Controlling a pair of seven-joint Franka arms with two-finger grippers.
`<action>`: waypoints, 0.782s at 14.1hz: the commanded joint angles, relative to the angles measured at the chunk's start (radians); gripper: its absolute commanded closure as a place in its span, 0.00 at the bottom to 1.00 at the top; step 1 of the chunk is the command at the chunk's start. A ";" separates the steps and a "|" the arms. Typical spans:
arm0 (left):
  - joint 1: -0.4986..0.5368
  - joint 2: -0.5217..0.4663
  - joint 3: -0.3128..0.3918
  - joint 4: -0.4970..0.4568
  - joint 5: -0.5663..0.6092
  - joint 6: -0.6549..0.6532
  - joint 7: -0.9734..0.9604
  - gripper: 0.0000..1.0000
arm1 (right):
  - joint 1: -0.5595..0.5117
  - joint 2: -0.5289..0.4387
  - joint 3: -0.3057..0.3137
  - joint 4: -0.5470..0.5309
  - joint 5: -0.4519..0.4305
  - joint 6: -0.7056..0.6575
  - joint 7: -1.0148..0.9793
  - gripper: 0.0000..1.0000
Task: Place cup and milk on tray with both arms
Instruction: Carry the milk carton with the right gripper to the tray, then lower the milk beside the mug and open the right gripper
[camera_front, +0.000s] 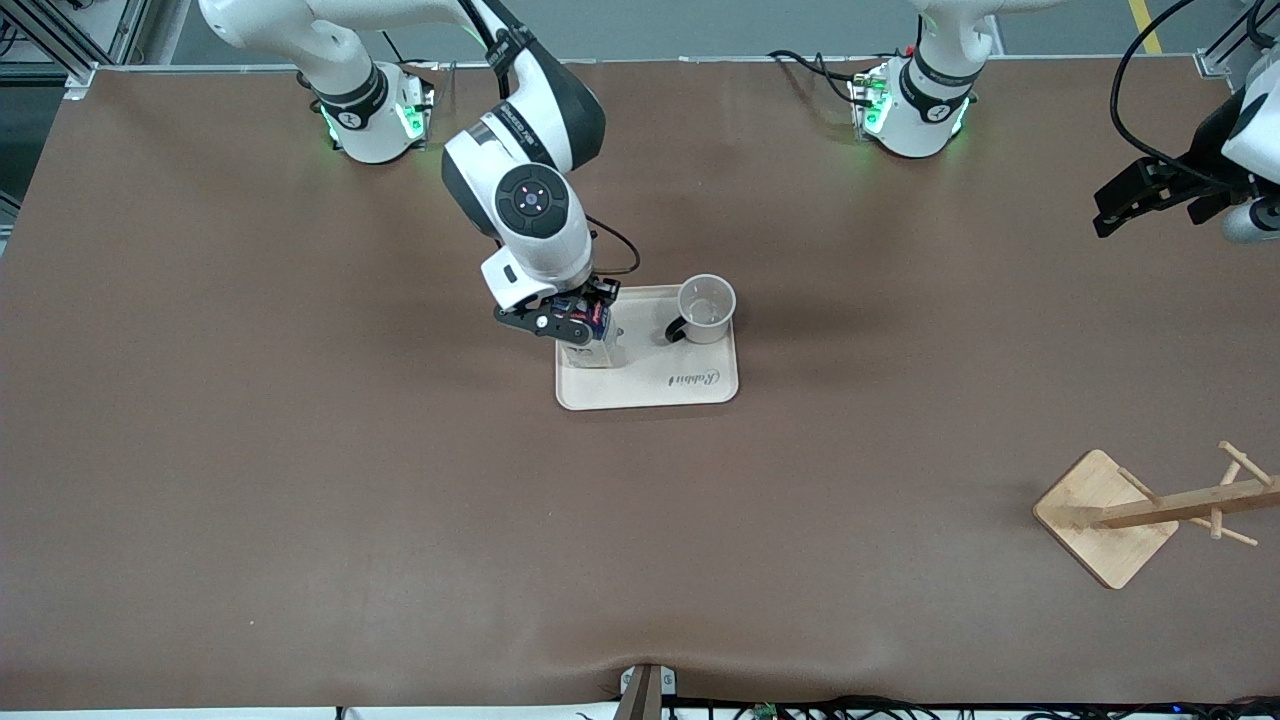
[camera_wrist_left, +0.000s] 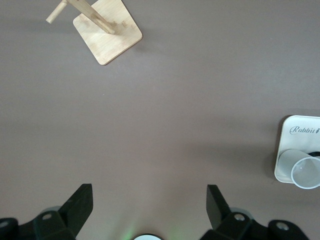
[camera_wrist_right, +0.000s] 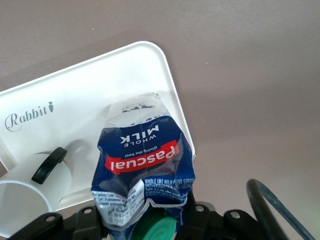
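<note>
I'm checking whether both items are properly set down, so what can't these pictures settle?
- Milk base: the front view has the right hand covering the carton; the right wrist view doesn't show whether it touches the tray.
- Cup smiley face: out of sight everywhere; both wrist views crop it.
- Wooden rack: top cut off.

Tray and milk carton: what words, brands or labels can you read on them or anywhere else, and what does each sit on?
"Rabbit": cursive, on the tray.
"Pascual": white on the red band of the milk carton.
"WHOLE MILK": white on the carton's blue panel, above the red band.
"Giving the best": small line between those two, barely legible.
Fine white print near the carton's top fold: too small to read.
Lettering on the right arm's wrist: too blurred to read.
</note>
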 joint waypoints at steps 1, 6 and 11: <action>0.011 -0.015 0.003 -0.013 -0.016 0.008 0.008 0.00 | 0.026 0.023 -0.012 0.029 0.014 0.003 0.010 0.00; 0.013 -0.014 0.003 -0.010 -0.017 0.008 0.008 0.00 | 0.017 0.020 -0.013 0.059 0.015 -0.009 -0.002 0.00; 0.013 -0.012 0.003 -0.005 -0.017 0.008 0.011 0.00 | -0.002 0.013 -0.018 0.147 0.018 -0.047 0.001 0.00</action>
